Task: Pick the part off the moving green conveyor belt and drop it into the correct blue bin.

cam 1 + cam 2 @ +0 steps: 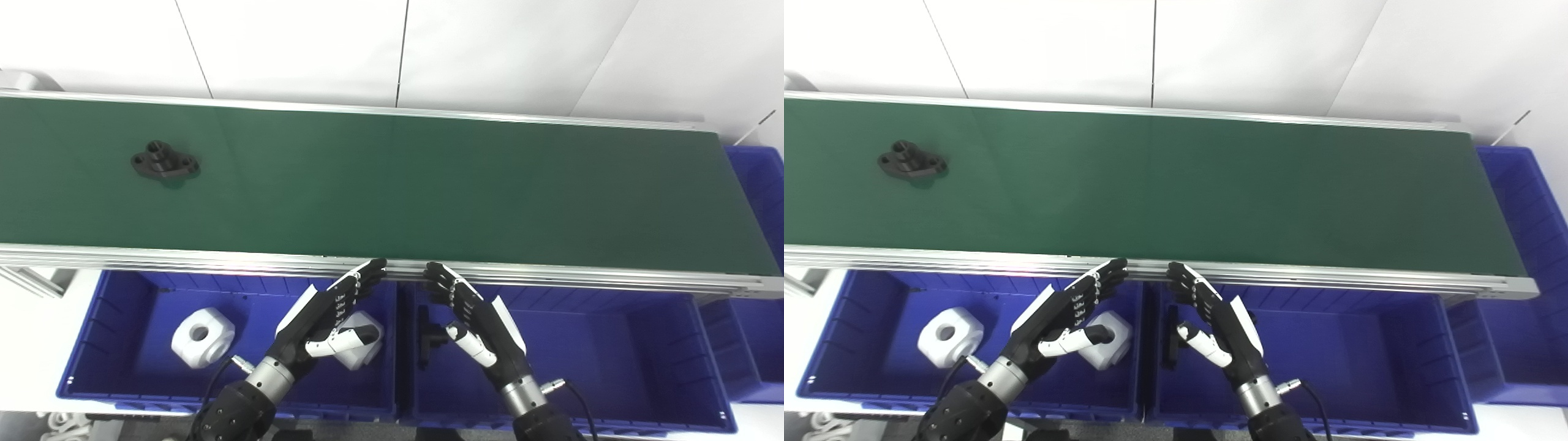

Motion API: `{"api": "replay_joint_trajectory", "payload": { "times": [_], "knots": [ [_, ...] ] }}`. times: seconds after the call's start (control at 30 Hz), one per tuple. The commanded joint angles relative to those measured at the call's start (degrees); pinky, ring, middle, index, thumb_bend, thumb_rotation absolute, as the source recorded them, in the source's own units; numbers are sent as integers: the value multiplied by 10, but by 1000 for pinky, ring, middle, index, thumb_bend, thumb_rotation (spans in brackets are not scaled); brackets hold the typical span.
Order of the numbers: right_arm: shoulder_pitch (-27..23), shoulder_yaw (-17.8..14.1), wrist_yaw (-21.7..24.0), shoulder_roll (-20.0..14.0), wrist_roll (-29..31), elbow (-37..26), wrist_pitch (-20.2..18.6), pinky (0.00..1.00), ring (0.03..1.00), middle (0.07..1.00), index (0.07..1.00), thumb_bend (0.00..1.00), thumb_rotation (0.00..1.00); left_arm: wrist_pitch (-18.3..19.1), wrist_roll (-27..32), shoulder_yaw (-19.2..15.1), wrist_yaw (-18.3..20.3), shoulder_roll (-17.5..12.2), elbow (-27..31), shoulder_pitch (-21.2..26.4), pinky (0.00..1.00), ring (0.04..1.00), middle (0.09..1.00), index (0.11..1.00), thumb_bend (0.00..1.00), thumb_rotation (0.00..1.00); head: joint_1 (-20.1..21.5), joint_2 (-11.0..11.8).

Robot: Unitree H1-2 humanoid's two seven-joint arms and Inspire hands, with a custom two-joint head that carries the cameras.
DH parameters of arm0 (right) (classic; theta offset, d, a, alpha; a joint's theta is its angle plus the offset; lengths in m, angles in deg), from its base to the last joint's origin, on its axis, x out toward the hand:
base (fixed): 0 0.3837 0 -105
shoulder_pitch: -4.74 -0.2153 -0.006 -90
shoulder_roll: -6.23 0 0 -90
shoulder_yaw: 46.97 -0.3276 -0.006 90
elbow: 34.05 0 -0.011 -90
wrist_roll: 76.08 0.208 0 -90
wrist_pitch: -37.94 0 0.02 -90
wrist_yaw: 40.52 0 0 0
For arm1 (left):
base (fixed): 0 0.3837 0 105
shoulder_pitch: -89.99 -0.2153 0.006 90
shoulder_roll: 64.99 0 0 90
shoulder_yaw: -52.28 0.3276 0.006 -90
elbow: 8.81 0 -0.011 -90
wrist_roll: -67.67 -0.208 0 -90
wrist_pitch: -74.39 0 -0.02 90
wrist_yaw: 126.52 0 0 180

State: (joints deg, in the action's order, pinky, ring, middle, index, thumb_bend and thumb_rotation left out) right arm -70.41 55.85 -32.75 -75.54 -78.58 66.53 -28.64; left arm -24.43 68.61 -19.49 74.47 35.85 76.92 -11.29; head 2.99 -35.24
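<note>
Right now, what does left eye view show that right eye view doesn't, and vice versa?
Only left eye: a grey fixture at the belt's far-left end shows clearly, plus bare frame rails at lower left.
Only right eye: the far-right blue bin shows much more of its wall and floor.
Both: black part on the green belt, two white parts in the left bin, a dark part in the middle bin, left hand and right hand open, empty.
</note>
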Motion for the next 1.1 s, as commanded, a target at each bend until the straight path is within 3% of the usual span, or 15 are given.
{"api": "replay_joint_trajectory", "payload": {
  "times": [0.0, 0.17, 0.3, 0.5, 0.63, 0.87, 1.07],
  "knots": [
    [-2, -3, -4, 4, 4, -7, 35, 812, 851, 880, 890, 873, 848, -15, 8, 1, 3, 1, 12, 4, 949, 953, 921, 910, 759, 597, 1, 3],
    [-5, 0, -8, 5, -2, -2, 35, 809, 850, 881, 892, 869, 847, -24, 13, -1, 6, -1, 1, 6, 949, 952, 920, 908, 754, 592, 8, 15],
    [-7, 2, -11, 7, -1, 13, 35, 801, 846, 875, 884, 883, 843, -34, 17, -3, 9, -1, -15, 6, 958, 954, 919, 906, 773, 589, 6, 42],
    [-18, 1, -5, 6, 10, 51, 35, 783, 843, 869, 876, 894, 817, -69, 13, -2, 7, 3, -64, 15, 934, 940, 909, 889, 788, 568, -10, 104],
    [-26, -3, 6, 7, 21, 72, 35, 777, 833, 859, 867, 920, 810, -86, 5, -2, -2, 9, -91, 23, 905, 921, 897, 874, 811, 571, -18, 125],
    [-36, -13, 16, 7, 25, 88, 35, 769, 823, 850, 856, 926, 799, -97, 2, -4, -3, 19, -115, 32, 889, 909, 889, 861, 809, 576, -37, 126],
    [-36, -25, 24, 0, 29, 84, 35, 770, 825, 852, 862, 924, 792, -95, -11, 1, -7, 25, -117, 39, 884, 905, 890, 863, 784, 570, -79, 106]
  ]
}}
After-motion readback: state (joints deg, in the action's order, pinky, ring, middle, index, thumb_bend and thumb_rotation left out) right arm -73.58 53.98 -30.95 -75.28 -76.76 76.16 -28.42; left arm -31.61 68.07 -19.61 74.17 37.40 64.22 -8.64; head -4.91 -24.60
